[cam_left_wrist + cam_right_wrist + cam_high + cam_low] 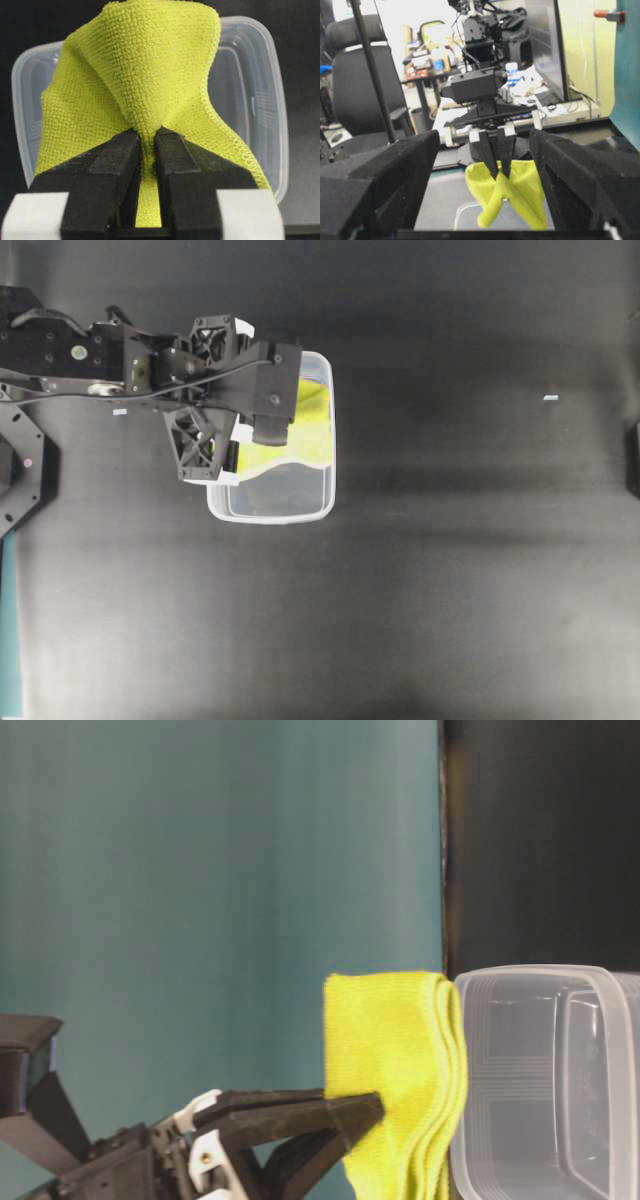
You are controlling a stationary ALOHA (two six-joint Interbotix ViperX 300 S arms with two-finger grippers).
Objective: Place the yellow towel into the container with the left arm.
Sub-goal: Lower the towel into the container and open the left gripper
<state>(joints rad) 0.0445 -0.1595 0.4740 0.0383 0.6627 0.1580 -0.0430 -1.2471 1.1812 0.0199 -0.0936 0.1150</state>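
- Left pincer (147, 145): clamped on the yellow towel (135, 85), which hangs above the clear plastic container (318, 502).
- Grasp and carry: done.
- Remaining, by judgement: lowering and release.
- Right pincer (485, 192): wide, empty.

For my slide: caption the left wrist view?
Left pincer pinching the yellow towel in front of the clear container.

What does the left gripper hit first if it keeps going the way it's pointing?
Probably the container. The left gripper, jaws shut on the yellow towel, points straight at the tub in the left wrist view, with only the held cloth between. The overhead view puts it above the tub, so likely the floor or far wall; depth is unclear.
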